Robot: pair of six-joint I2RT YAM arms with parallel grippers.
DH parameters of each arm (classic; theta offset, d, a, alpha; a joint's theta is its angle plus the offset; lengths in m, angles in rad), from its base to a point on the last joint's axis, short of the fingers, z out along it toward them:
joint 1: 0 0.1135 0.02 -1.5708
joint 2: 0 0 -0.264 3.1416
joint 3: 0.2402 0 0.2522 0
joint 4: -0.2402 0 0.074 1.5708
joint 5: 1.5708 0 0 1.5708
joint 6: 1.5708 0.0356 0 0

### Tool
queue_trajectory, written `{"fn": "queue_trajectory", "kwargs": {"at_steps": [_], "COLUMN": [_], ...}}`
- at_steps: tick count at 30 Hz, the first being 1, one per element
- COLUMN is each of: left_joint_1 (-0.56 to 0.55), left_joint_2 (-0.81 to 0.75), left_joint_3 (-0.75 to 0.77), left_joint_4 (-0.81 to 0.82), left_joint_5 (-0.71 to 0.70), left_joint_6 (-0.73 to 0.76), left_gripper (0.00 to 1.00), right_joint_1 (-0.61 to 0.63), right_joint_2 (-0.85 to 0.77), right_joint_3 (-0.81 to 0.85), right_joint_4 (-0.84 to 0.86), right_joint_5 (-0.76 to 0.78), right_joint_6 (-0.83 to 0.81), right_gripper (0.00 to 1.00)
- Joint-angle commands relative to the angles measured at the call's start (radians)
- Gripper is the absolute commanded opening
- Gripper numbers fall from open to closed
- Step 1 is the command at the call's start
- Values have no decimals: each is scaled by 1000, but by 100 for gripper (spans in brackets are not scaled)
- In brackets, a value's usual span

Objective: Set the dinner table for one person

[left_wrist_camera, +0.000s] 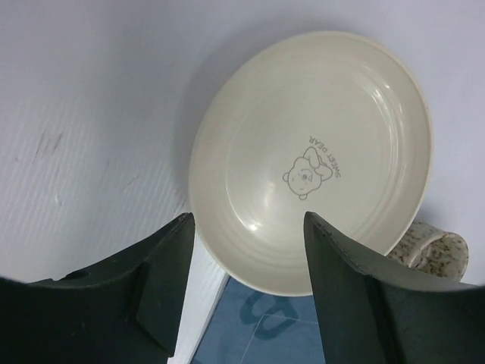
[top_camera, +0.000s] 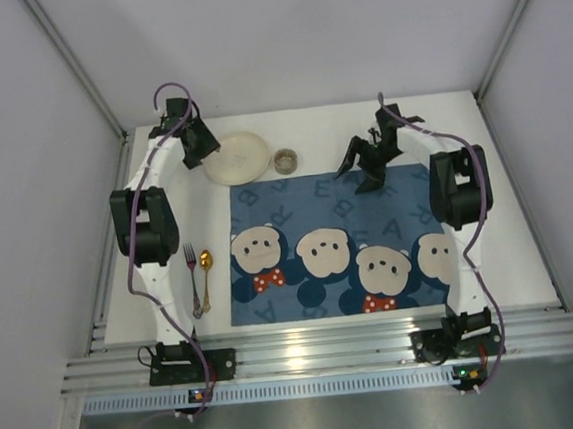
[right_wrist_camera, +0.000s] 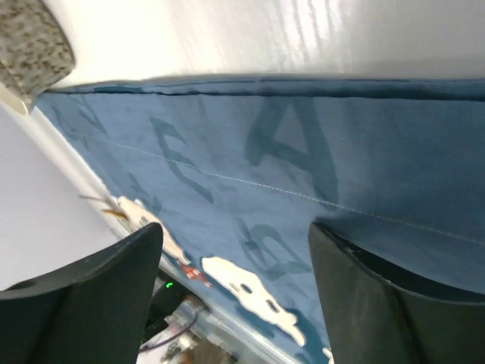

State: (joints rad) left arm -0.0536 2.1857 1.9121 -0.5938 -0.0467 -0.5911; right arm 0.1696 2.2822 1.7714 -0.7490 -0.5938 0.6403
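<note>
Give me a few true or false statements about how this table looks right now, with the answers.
1. The plate sits in the middle of the placemat. False: it lies at the mat's far left corner.
2. The fork and spoon lie side by side on the table, left of the placemat. True.
3. The left gripper is shut on the plate. False: it is open and holds nothing; the plate lies just ahead of it.
4. The cup stands beside the plate. True.
5. The right gripper holds the cup. False: it is open and empty, over the placemat.
</note>
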Motion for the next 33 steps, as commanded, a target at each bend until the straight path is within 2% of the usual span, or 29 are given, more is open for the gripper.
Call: {"fn": "queue_trajectory", "kwargs": {"at_steps": [1, 3, 4, 10, 17, 20, 24, 25, 26, 33], "left_joint_1": [12, 12, 14, 14, 14, 14, 17, 17, 17, 6], "left_joint_2": [-63, -57, -52, 18, 77, 108, 158, 166, 164, -18], "left_joint_3": [-61, -91, -99, -116, -113, -87, -7, 25, 34, -30], "left_joint_4": [18, 31, 35, 52, 106, 109, 63, 52, 46, 97], "left_joint_5": [-16, -16, -9, 41, 83, 87, 79, 79, 80, 107], "left_joint_6": [22, 22, 20, -4, -58, -69, -58, -55, -53, -49], "left_gripper": [65, 65, 65, 63, 52, 44, 19, 3, 0, 0], "right_joint_1": [8, 7, 7, -4, -4, -4, -4, -4, -4, -7], "right_joint_2": [-116, -144, -153, -228, -274, -264, -253, -253, -253, -260], "right_joint_3": [46, 45, 46, 25, 3, 16, 28, 26, 26, 26], "right_joint_4": [-44, -59, -65, -98, -101, -101, -105, -107, -108, -113], "right_joint_5": [52, 68, 75, 115, 118, 117, 120, 123, 126, 158], "right_joint_6": [-17, -34, -39, -99, -131, -131, -131, -134, -134, -149], "right_gripper": [82, 91, 100, 100, 100, 100, 100, 100, 100, 100]}}
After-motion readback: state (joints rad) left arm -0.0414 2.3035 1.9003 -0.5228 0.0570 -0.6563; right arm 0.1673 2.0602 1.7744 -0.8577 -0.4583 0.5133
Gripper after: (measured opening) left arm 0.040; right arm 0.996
